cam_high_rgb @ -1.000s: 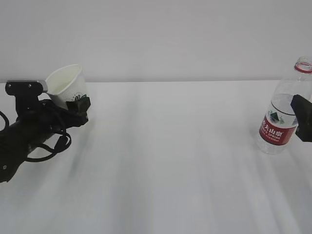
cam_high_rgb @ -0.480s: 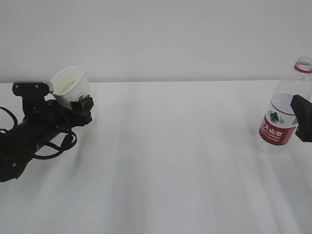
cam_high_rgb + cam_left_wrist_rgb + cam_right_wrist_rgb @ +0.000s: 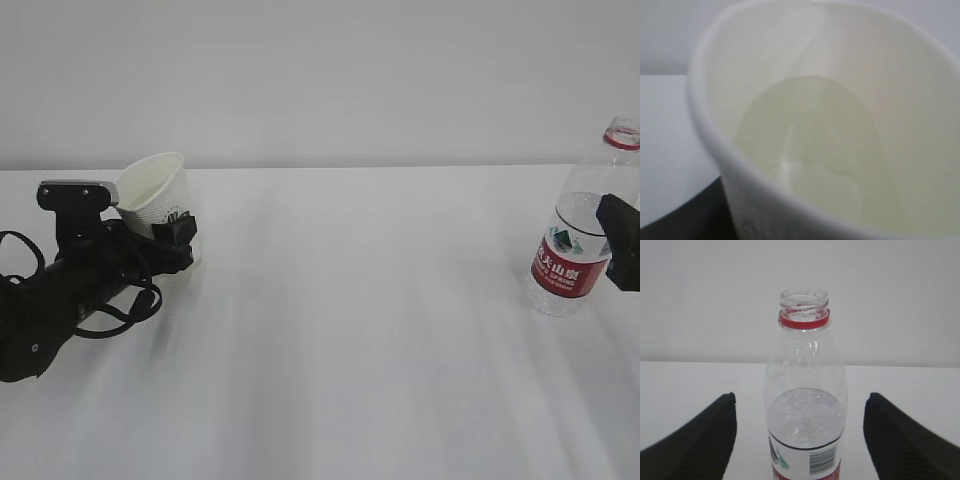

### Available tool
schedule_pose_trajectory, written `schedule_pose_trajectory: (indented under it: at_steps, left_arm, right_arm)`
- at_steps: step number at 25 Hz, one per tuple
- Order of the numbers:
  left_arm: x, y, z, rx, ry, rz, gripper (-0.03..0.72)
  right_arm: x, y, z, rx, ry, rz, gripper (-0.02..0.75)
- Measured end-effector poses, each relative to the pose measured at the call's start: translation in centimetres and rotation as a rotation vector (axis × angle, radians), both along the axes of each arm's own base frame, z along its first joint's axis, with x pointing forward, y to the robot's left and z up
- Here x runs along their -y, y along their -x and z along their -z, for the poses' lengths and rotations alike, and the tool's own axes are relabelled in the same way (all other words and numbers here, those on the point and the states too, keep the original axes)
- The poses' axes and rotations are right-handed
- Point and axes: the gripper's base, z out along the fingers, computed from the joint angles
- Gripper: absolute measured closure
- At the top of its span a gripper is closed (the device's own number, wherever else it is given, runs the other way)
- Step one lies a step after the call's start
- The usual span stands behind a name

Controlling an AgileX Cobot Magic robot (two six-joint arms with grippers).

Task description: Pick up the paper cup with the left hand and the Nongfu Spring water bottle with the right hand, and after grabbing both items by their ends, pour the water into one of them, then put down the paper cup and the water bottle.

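The paper cup (image 3: 158, 190) sits tilted at the far left of the white surface (image 3: 360, 330), its open mouth turned up and to the left, clasped low on its wall by the left hand (image 3: 172, 235). Inside (image 3: 810, 150) it there is liquid. At the far right stands the Nongfu Spring water bottle (image 3: 588, 225), uncapped, upright, holding some water (image 3: 805, 415). The right hand (image 3: 800, 432) brackets it, fingers spread apart on either side without touching.

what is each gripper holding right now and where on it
The left gripper holds the paper cup by its lower wall, tilted. The right gripper holds nothing: its fingers stand apart beside the Nongfu Spring water bottle.
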Motion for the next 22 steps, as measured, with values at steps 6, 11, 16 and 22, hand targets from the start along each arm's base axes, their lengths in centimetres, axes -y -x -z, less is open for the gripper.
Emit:
schedule_pose_trajectory:
  at_steps: [6, 11, 16, 22]
  left_arm:
    - [-0.02, 0.26, 0.19, -0.010, -0.004, 0.006, 0.217]
    - [-0.08, 0.47, 0.45, -0.021, -0.007, 0.006, 0.224]
    - [-0.08, 0.47, 0.45, -0.021, -0.007, 0.006, 0.232]
    - [-0.08, 0.47, 0.45, -0.021, -0.007, 0.006, 0.225]
  right_arm:
    - [0.00, 0.00, 0.00, 0.000, 0.000, 0.000, 0.145]
    - [0.00, 0.00, 0.00, 0.000, 0.000, 0.000, 0.145]
    - [0.00, 0.00, 0.00, 0.000, 0.000, 0.000, 0.145]
    - [0.00, 0.00, 0.00, 0.000, 0.000, 0.000, 0.145]
